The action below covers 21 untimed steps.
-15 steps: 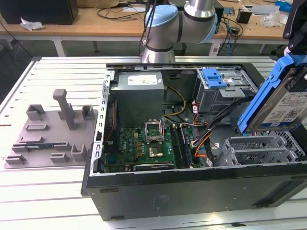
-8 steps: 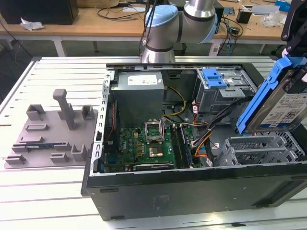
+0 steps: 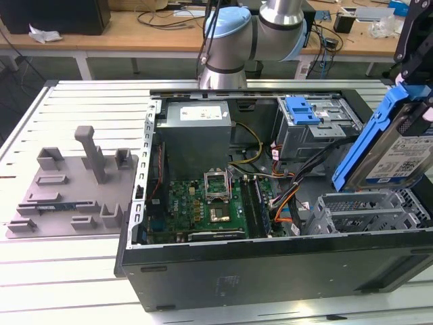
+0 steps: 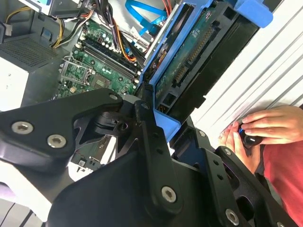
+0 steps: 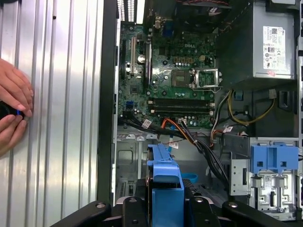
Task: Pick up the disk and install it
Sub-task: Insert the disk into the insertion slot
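— Where is the disk (image 3: 396, 152) now?
— It is in the air, tilted, above the end of the open computer case (image 3: 270, 271) at the exterior view's right.
— And the gripper (image 4: 173, 127)?
— Its black fingers (image 4: 147, 127) are pressed on the two sides of the blue carrier frame, so it holds the disk firmly.
— Something else near the case?
— A person's hands (image 5: 14, 101) rest on the ribbed surface (image 3: 67, 101) beside the case, outside its long wall.

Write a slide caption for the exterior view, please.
Gripper holds the disk, tilted, above the drive bays of the open computer case.
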Available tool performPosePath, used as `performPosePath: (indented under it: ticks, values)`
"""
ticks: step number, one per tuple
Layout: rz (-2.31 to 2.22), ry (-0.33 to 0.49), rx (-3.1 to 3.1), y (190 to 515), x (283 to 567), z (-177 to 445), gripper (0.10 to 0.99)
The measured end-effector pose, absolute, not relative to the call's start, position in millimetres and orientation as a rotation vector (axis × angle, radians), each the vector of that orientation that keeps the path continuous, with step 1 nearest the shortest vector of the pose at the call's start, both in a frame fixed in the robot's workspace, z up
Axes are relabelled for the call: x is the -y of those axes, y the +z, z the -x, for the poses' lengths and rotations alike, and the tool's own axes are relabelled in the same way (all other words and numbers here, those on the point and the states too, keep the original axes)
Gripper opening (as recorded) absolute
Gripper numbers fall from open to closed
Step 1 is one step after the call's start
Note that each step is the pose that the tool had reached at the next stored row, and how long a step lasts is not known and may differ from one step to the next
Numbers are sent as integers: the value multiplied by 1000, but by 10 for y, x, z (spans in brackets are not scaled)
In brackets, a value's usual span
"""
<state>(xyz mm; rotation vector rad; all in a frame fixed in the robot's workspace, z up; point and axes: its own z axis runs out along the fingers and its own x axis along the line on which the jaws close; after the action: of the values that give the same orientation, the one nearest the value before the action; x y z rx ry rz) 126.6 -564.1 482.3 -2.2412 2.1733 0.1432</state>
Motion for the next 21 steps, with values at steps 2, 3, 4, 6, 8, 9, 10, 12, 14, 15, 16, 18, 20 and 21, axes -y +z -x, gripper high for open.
performPosePath:
  ticks: [2,3,4,6,8,9,10,12,14,15,16,18,20,21]
  values:
    - [2241,143,-2174,4808,5643,-1266,369]
    - [2240,143,-2174,4802,5644,-1265,369]
    - [2240,143,-2175,4790,5645,-1265,369]
    - [2239,143,-2175,4777,5646,-1265,369]
    - [2238,143,-2176,4752,5646,-1265,369]
    - [2238,143,-2176,4741,5647,-1265,369]
    - [2238,143,-2177,4734,5647,-1265,369]
    - [2237,143,-2177,4721,5647,-1265,369]
    - [2236,143,-2178,4711,5647,-1265,369]
    - [2236,143,-2178,4706,5647,-1265,369]
    - [2235,143,-2179,4697,5647,-1265,369]
    - [2235,143,-2179,4693,5648,-1265,369]
    - [2235,143,-2179,4693,5647,-1264,369]
    - [2235,143,-2179,4692,5648,-1264,369]
